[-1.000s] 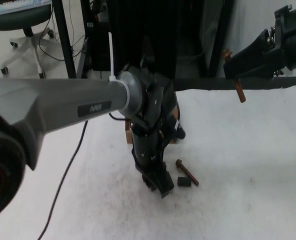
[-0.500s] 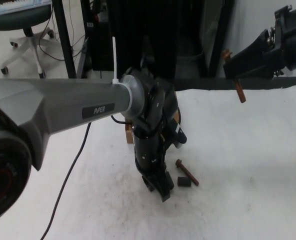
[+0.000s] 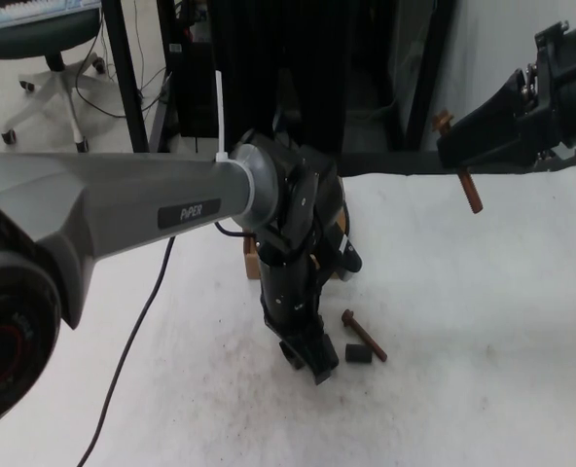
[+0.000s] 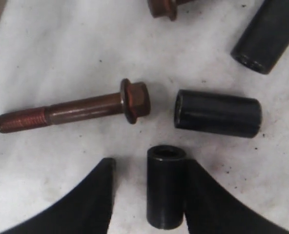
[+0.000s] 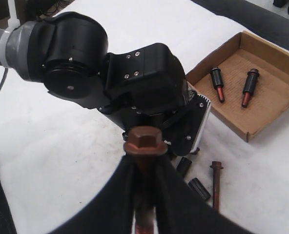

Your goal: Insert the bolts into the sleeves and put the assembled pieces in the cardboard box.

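My left gripper (image 4: 151, 168) is low over the white mat and open, with a black sleeve (image 4: 166, 192) standing between its fingers, against one finger and with a gap to the other. A rusty bolt (image 4: 76, 109) and a second black sleeve (image 4: 217, 113) lie just beyond it. From above, that gripper (image 3: 312, 360) sits beside the bolt (image 3: 363, 334) and a sleeve (image 3: 357, 355). My right gripper (image 5: 144, 168) is held high at the far right, shut on another bolt (image 5: 144, 141) that hangs down (image 3: 471, 190). The cardboard box (image 5: 276, 61) holds two assembled pieces (image 5: 216, 84).
A third sleeve (image 4: 271, 34) and another bolt head (image 4: 164, 6) lie farther out on the mat. The left arm's wrist (image 5: 125, 83) stands to the left of the open space between the right gripper and the loose parts. A cable (image 3: 137, 321) trails over the mat's left side.
The right gripper has drifted slightly toward the front with its bolt. The left arm's wrist has shifted a little over the parts.
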Available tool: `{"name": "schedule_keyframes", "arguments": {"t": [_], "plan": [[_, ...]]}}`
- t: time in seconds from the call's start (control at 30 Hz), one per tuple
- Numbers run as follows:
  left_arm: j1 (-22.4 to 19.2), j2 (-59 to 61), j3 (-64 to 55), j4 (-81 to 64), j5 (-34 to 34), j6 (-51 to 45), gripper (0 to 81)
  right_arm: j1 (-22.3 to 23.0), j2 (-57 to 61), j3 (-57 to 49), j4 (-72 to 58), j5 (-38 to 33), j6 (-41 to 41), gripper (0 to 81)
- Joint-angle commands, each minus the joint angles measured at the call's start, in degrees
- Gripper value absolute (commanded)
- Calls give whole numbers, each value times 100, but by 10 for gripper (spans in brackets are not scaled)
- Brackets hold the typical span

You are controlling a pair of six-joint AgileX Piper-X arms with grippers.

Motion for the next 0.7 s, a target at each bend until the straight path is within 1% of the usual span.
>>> {"name": "schedule_keyframes", "arguments": {"t": [0.0, 0.33, 0.5, 0.67], "plan": [[-10, 109, 20, -176, -39, 21, 438, -23, -82, -25, 22, -59, -61, 8], [-10, 109, 20, -229, 21, 21, 436, -23, -82, -25, 22, -59, -68, 8], [-10, 109, 20, -132, 167, 21, 378, -23, -82, -25, 22, -59, -110, 8], [-10, 109, 20, -117, 169, 21, 374, -23, -82, -25, 22, -59, -114, 8]]}}
